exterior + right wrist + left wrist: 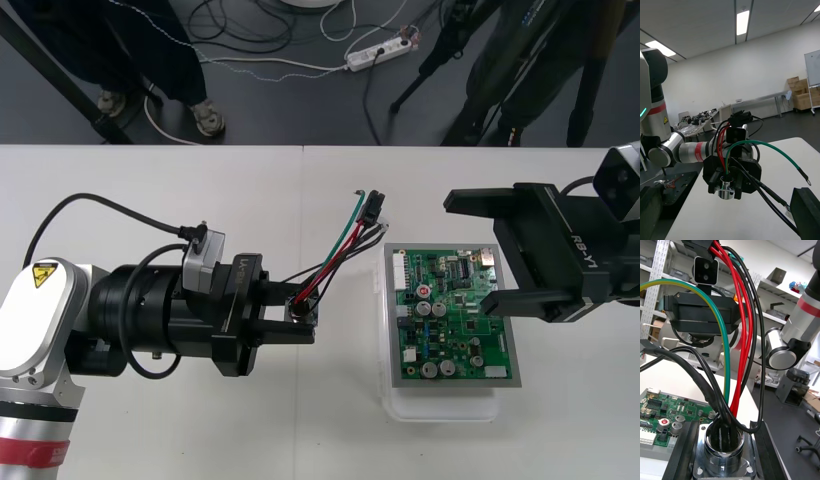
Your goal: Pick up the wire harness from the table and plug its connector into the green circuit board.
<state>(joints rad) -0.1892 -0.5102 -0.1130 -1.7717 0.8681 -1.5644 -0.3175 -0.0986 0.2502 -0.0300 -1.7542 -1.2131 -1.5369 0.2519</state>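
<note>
Harness (338,248) in left pincer (300,322), left of board (452,318); right pincer (468,250) over board.

I was running the rig in a lab: a power strip (378,52) and loose cables (250,62) lay on the dark floor (300,110), with shelves (790,292), a whiteboard (812,69) and cardboard boxes (799,93) around.

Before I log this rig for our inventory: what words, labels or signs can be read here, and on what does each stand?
"RB-Y1": on the body of the right tool.
Yellow warning triangle, no words: on the left arm.
Lettering on the body of the left tool: too blurred to read.
Print on the green circuit board: too small to read.
</note>
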